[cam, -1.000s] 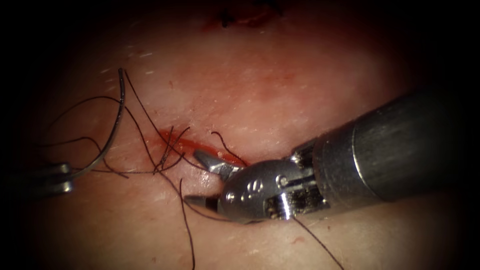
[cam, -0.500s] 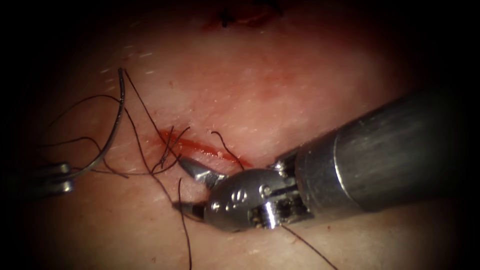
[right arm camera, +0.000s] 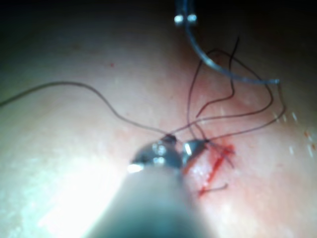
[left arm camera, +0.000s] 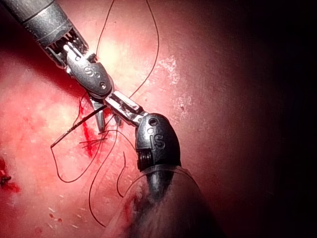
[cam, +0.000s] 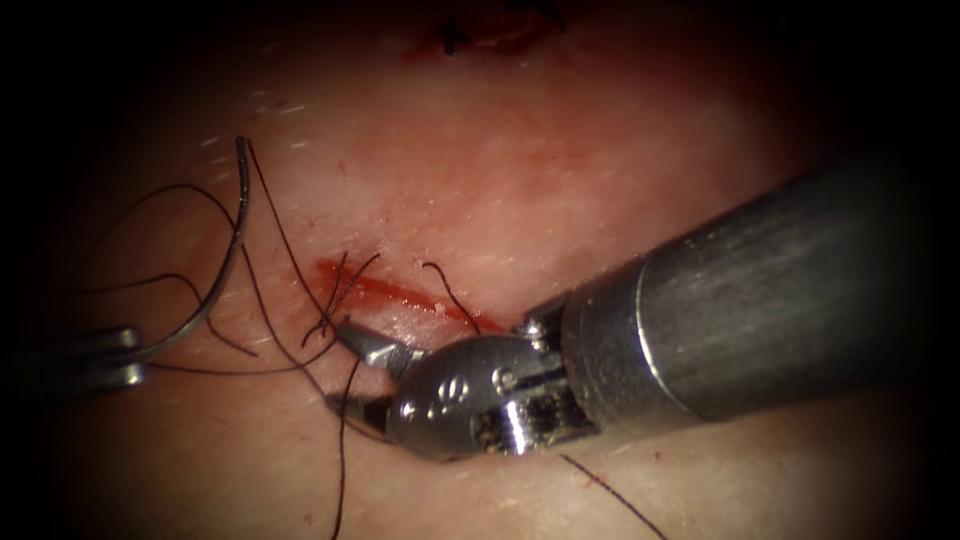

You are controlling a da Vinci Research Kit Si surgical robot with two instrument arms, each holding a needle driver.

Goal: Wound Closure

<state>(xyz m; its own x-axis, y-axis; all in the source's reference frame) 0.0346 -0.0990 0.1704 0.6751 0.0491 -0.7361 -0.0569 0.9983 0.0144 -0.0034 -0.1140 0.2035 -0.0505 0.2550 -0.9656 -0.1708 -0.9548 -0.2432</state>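
Note:
My right tool comes in from the right with its jaws open just below the left end of the red cut. A strand of dark thread runs down between the two jaws. At the far left my left tool is shut on the curved needle near one end of its curve. The needle arcs upward, free of the tissue, left of the cut. In the right wrist view the open jaws sit beside the cut, with the needle and left tool beyond.
Loops of thread lie tangled over the tissue between the needle and the cut, and a short thread end sticks up from the cut. A second red mark sits at the far edge. The left wrist view shows the cut among thread loops.
My right tool has slid left along the cut with its jaws still open, and a thread strand now hangs between them. The left tool and needle have stayed put.

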